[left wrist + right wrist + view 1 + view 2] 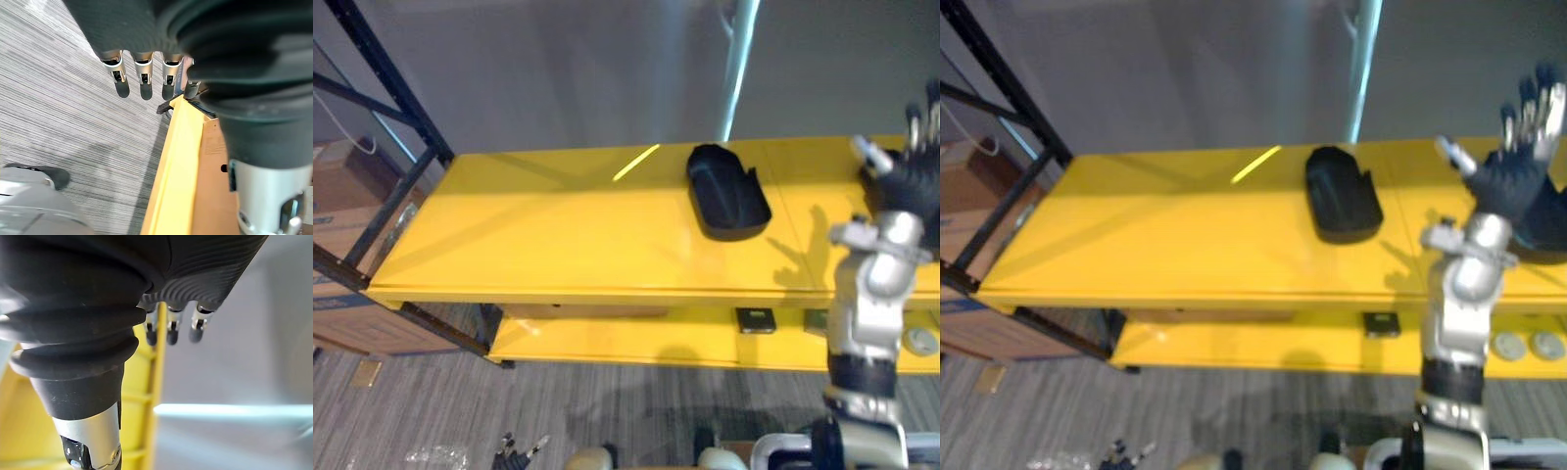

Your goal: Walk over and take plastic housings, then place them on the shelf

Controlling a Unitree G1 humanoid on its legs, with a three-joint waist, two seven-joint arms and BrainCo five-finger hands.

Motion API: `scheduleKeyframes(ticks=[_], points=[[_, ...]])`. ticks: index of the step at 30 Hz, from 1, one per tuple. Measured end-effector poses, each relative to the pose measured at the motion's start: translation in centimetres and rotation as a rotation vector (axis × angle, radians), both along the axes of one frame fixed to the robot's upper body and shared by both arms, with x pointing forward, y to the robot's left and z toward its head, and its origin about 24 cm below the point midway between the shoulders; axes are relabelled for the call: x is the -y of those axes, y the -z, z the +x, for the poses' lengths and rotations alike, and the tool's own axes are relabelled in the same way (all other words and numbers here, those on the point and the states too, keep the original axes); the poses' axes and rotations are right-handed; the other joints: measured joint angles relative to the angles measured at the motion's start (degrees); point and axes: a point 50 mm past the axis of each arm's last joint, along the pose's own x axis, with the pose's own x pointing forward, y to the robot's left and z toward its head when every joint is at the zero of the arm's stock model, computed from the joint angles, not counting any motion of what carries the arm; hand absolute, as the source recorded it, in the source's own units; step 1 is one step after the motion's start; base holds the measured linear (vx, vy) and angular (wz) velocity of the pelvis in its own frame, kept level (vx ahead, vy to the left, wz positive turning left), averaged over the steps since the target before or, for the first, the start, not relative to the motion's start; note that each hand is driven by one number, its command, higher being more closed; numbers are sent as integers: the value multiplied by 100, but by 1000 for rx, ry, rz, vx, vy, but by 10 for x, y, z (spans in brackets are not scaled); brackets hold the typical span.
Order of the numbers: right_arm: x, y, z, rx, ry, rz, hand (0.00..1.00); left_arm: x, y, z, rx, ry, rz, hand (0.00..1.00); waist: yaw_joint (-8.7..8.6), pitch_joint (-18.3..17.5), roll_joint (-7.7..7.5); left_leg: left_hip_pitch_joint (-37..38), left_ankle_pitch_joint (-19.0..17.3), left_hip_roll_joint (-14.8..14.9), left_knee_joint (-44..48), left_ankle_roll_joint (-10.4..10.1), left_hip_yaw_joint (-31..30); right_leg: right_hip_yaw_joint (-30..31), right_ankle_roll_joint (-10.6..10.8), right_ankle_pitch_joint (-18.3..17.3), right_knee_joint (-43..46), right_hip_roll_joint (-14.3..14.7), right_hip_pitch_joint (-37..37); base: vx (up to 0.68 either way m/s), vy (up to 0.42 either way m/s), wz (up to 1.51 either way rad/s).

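**Ana:** Left eye first. What is on the long yellow metal shelf (558, 235)?

**Ben:** One black plastic housing with a rounded end (727, 191). It lies on the top board, near the middle, and nothing touches it. The right hand (906, 181) is up in the air off to the side, well apart from it.

**Ana:** And the right eye?

**Ben:** Same housing. The right hand's fingers are spread wide and hold nothing. A dark shape (1545, 235) sits on the shelf just behind that hand. It may be a second housing, but I cannot tell. On the lower board I count one small dark square thing (1382, 323) and two round grey discs (1508, 345).

**Ana:** Left wrist?

**Ben:** The left hand (143, 73) hangs over the grey striped carpet (58, 98), beside the shelf's edge. Its fingers are straight and empty.

**Ana:** Right wrist?

**Ben:** Straight fingers there too, over the yellow shelf, with nothing in them.

**Ana:** How far along is the job?

**Ben:** I think one housing is put down for sure. Both hands are empty, so any more would need fetching.
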Motion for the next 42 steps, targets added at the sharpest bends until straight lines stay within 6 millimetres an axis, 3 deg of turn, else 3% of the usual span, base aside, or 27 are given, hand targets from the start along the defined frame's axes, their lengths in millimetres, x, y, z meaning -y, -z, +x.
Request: scheduleKeyframes(ticks=[4,7,11,18,24,29,33,37,38,42], points=[[12,73,-52,-248,56,124,0,3,-7,8,70,-33,14,0,-294,-60,-126,34,-102,10,-9,4,218,180,12,42,-107,33,-28,52,29,-21],[9,118,-94,-412,80,254,0,5,-20,24,186,-92,33,0,-335,-82,-186,75,-178,16,-9,12,340,286,39,62,-173,48,-24,53,47,-25],[-1,144,-122,-506,114,352,0,8,-40,47,329,-103,71,0,-478,-155,-321,109,-252,8,14,23,496,383,61,97,-196,38,-27,33,47,-13],[-14,144,-114,-482,102,373,0,7,-67,64,457,-110,118,0,-407,-261,-509,102,-308,-23,29,27,488,374,74,104,-219,4,-9,3,5,0],[-10,146,-114,-484,151,390,0,17,-110,91,678,13,110,0,-420,-160,-414,-25,-501,10,287,39,510,386,103,107,-260,8,-11,3,10,-3],[-7,153,-112,-512,195,408,0,26,-109,91,664,65,83,0,-417,-78,-351,-338,-757,123,782,49,707,575,149,141,-230,77,-241,1,31,-20],[-3,159,-118,-536,251,441,0,56,-101,88,619,177,-23,0,-427,-54,-353,-311,-1035,313,1243,45,1181,1043,153,150,-35,236,-405,-24,44,-57],[4,161,-129,-549,283,447,0,112,-116,116,715,538,-148,0,-770,0,-394,-166,-1274,378,1463,61,1760,1644,229,232,22,336,-506,-114,59,-81],[6,162,-136,-563,290,437,0,125,-128,130,780,607,-162,0,-921,16,-416,-97,-1322,372,1486,73,1902,1809,239,247,22,351,-532,-99,72,-70],[12,163,-156,-582,310,416,0,149,-166,168,960,728,-160,0,-1301,15,-425,-83,-1393,339,1565,106,2323,2259,278,331,91,419,-811,-51,61,-64]])
